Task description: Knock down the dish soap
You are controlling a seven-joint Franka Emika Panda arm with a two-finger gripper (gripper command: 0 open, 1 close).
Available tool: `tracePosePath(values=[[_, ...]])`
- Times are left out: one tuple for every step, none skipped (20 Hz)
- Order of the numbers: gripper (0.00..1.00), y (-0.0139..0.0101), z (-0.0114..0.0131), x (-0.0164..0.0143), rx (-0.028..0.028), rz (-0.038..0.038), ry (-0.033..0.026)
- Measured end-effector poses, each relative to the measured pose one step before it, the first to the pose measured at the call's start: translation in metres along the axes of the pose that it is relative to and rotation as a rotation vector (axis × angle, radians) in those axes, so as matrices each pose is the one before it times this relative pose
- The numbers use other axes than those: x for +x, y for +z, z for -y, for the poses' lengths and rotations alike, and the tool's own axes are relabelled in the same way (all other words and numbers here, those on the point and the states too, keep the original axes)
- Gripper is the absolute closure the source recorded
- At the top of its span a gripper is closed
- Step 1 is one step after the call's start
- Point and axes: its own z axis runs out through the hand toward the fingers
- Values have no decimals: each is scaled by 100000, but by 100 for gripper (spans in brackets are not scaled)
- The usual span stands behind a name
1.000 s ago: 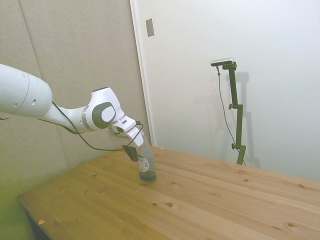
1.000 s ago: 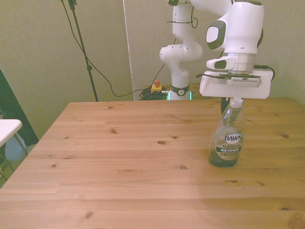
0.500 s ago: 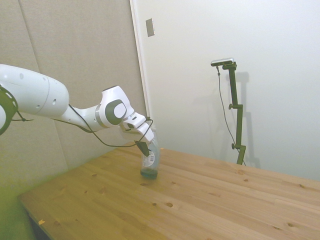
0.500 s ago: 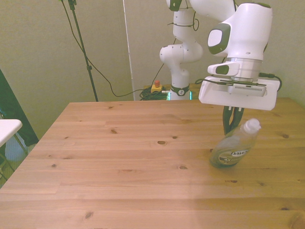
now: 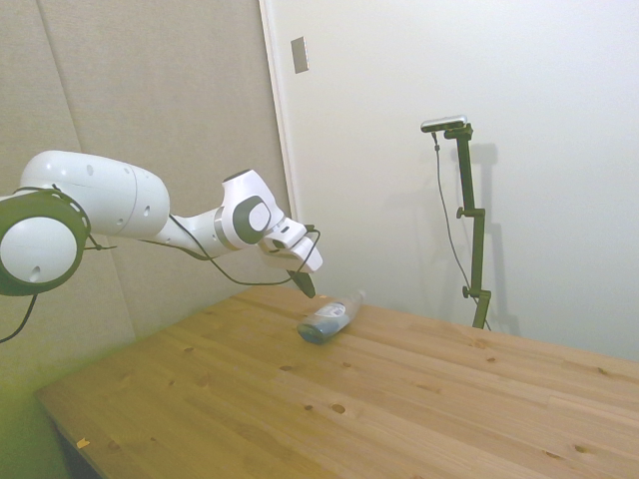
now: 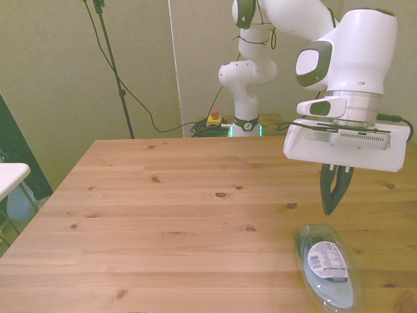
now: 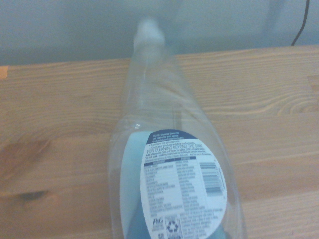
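soap (image 6: 326,264) lying flat on table (image 6: 163,222) | gripper (image 6: 333,207) hanging above, fingers nearly together, holding nothing | risk: soap may be rolling off the near edge

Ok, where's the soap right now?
The soap lies flat on its side on the table, near the front view's bottom right, just below the tool and not touching it. In the side view it lies just past the tool.

side camera, front camera, close wrist camera
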Motion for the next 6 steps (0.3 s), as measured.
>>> tracePosePath(values=[[100, 230, 155, 288, 49, -477, 520], [100, 196, 118, 294, 33, -488, 564], [100, 154, 122, 303, 66, -488, 459], [100, 149, 61, 313, 9, -460, 420], [100, 112, 63, 341, -19, -482, 407], [100, 121, 56, 304, -6, -417, 336]])
